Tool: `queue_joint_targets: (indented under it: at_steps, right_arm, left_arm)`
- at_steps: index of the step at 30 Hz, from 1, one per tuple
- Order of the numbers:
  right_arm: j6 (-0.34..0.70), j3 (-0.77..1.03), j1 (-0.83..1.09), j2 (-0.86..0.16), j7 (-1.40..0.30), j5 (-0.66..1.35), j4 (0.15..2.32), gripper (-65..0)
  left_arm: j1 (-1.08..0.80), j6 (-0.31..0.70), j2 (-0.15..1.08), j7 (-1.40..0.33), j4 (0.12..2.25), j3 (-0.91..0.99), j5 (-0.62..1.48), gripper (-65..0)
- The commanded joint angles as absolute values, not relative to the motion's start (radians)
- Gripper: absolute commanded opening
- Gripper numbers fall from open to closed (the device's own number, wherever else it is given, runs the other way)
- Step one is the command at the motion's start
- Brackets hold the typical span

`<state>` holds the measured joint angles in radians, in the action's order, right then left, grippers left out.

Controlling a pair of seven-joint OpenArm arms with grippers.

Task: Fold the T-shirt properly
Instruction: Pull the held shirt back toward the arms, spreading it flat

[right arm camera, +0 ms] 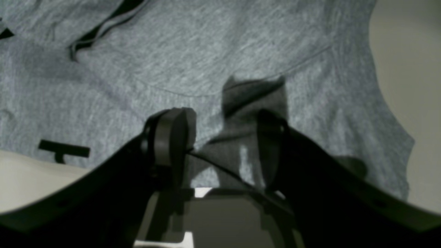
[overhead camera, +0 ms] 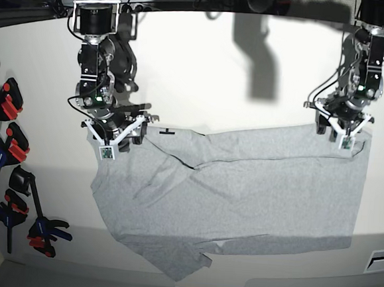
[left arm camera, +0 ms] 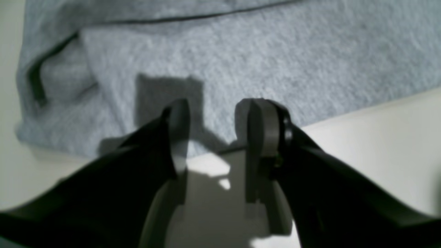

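The light grey T-shirt lies partly folded across the white table, its long side running left to right. A bit of black lettering peeks out at its far edge. My left gripper hovers over the shirt's far right corner. In the left wrist view its jaws stand open over the shirt's edge, with nothing between them. My right gripper is at the shirt's far left corner. It is open too, just above the cloth, near a black letter mark.
Several black clamps with orange and blue handles lie along the table's left edge, one more pair lower down. A folded sleeve or corner sticks out toward the table's front edge.
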<state>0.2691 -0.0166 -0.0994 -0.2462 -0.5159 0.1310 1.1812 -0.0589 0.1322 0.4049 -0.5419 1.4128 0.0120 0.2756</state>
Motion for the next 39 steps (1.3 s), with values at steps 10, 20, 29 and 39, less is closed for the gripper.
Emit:
queue_joint_targets:
  at_steps: [10, 20, 29, 39]
  right_arm:
    - [0.273, -0.018, -0.092, -0.249, -0.584, 0.108, 1.178, -33.6]
    - [0.321, -0.018, -0.091, -0.249, -0.591, 0.109, 1.179, -33.6]
    - [0.334, -0.018, -0.088, -0.25, -0.638, 0.112, 1.208, -33.6]
    - [0.334, -0.018, 0.066, -0.25, -0.643, 0.111, 1.361, -33.6]
  left_arm:
    - [0.089, 0.089, 0.415, -0.579, 1.343, 0.014, 0.255, -38.8]
    - [0.03, 0.089, 0.414, -0.608, 1.215, 0.014, 0.055, -38.8]
    - [-0.089, 0.123, 0.433, -0.666, 1.369, 0.014, 0.183, -38.8]
    - [-0.251, 0.119, 0.432, -0.666, 1.504, 0.014, 0.12, -38.8]
